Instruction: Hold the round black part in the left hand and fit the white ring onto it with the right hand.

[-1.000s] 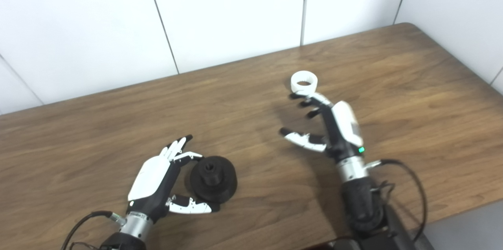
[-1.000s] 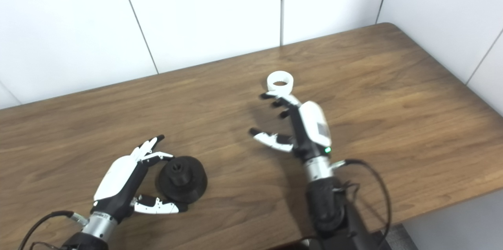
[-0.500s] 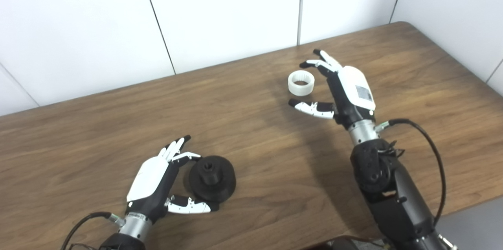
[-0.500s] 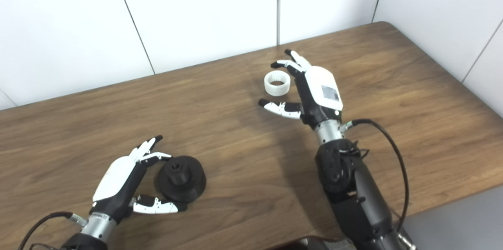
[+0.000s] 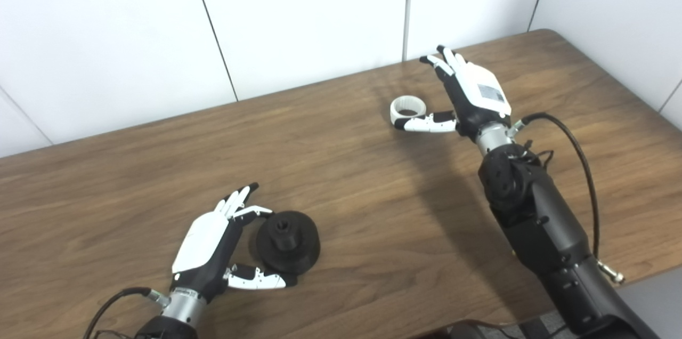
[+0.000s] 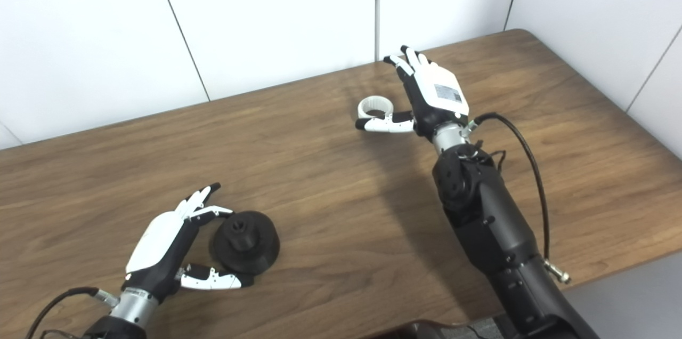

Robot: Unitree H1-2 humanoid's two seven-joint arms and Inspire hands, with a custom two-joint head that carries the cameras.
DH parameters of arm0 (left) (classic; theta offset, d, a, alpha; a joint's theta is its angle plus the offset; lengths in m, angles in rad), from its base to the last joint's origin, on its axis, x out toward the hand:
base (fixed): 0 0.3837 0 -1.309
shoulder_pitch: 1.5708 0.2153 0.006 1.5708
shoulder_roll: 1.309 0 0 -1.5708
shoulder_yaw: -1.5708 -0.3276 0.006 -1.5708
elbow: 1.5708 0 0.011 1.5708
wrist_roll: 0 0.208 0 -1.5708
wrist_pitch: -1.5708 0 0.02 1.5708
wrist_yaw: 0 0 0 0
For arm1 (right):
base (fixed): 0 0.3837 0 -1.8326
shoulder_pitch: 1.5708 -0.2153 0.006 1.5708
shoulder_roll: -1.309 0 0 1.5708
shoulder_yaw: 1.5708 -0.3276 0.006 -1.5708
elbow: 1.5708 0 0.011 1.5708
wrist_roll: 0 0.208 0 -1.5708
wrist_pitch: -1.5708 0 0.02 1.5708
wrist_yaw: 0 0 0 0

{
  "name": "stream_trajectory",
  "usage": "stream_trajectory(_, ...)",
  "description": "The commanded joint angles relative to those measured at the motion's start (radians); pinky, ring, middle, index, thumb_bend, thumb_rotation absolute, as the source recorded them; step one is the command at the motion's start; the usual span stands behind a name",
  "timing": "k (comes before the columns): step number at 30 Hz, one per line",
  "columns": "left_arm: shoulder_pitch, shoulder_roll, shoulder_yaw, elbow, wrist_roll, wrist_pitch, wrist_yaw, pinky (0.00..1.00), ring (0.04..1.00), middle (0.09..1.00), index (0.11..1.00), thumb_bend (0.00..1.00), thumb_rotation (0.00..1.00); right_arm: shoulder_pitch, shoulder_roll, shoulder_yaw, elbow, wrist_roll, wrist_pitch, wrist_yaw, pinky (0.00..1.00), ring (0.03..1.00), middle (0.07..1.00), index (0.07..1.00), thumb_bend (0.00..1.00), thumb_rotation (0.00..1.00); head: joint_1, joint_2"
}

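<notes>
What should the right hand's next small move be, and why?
Probably lower the right hand round the white ring: the hand is open, its thumb lies just in front of the ring and its fingers reach past it. The ring rests on the table, ungrasped.

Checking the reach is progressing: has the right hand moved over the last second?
Yes. The right hand has gone farther up the table toward the wall, now beside the white ring.

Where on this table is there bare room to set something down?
Bare wood lies between the black part and the ring, and left of the left hand. It is crowded only round the hands, black part and ring.
</notes>
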Motion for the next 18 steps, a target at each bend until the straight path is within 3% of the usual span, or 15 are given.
stream_trajectory(1, -0.015, 0.004, 0.001, -0.003, 0.016, 0.003, -0.005, 1.0, 1.0, 1.0, 0.646, 1.0, 0.3, -0.067, -0.02, 0.009, 0.009, -0.011, 0.003, -0.007, 1.0, 1.0, 1.0, 0.918, 1.0, 0.7, 0.005, 0.003)
stream_trajectory(8, -0.014, 0.002, 0.003, -0.012, 0.021, 0.013, -0.011, 1.0, 1.0, 1.0, 0.645, 1.0, 0.3, -0.107, -0.046, 0.06, 0.076, -0.017, 0.038, 0.059, 0.99, 1.0, 1.0, 0.963, 1.0, 0.77, 0.008, 0.005)
stream_trajectory(18, -0.006, 0.004, 0.005, -0.03, 0.022, 0.025, -0.029, 1.0, 1.0, 1.0, 0.646, 1.0, 0.3, -0.152, -0.074, 0.118, 0.162, -0.009, 0.059, 0.122, 1.0, 1.0, 1.0, 0.996, 1.0, 0.72, 0.016, 0.012)
